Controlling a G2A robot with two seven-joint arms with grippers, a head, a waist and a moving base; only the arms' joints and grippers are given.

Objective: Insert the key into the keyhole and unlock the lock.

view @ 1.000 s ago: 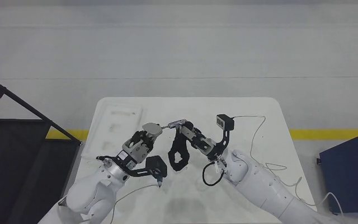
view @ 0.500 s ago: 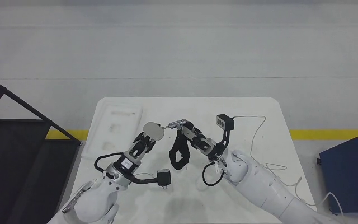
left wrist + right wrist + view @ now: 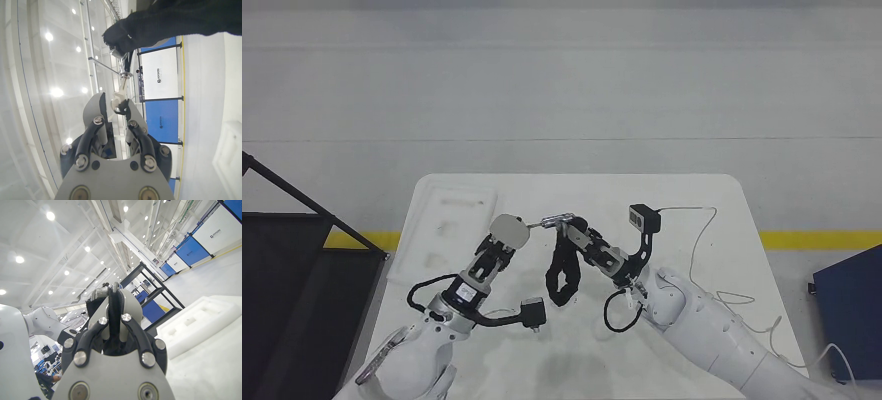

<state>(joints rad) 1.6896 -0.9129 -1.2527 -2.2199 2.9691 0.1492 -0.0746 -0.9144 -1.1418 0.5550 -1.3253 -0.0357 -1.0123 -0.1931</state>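
The key (image 3: 122, 91) stands just ahead of the left gripper (image 3: 115, 99), its blade seemingly seated in the lock (image 3: 560, 216). Its flat head lies between the spread fingers (image 3: 92, 108), touching one pad without being pinched. Facing it, the right gripper (image 3: 113, 291) is pressed together on the lock and a black cloth (image 3: 160, 20) bunched about its fingertips. The unlocking turn appears to be the step in hand, and it calls for a square pinch on the head, a twist along the blade's own line, and a firm counter-hold from the right gripper.
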